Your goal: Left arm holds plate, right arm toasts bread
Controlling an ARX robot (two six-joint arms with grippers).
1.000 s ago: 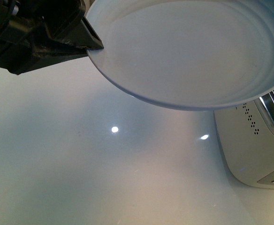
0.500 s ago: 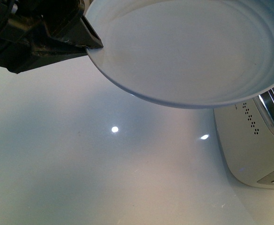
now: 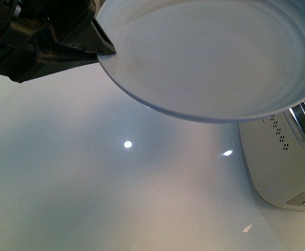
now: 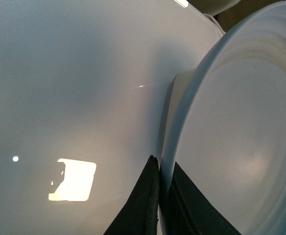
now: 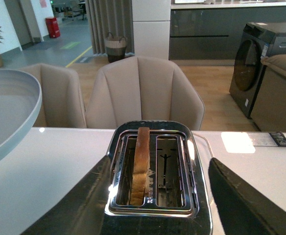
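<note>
The pale blue-white plate [image 3: 210, 57] hangs tilted above the white table, with nothing on it. My left gripper [image 3: 103, 49] is shut on its left rim. The left wrist view shows the two black jaws pinching the plate [image 4: 241, 122] edge from both sides at the left gripper [image 4: 161, 164]. The bread [image 5: 141, 164] stands upright in one slot of the chrome-topped toaster [image 5: 155, 208], its crust poking out. My right gripper [image 5: 160, 161] is open over the toaster, one finger on each side, touching nothing. The plate [image 5: 6, 112] shows at that view's edge.
The toaster [image 3: 283, 162] stands at the right of the glossy white tabletop [image 3: 116, 198], partly under the plate. Its second slot [image 5: 168, 169] is empty. Beige chairs [image 5: 143, 93] stand beyond the table's far edge, and a washing machine [image 5: 260, 58] stands further back.
</note>
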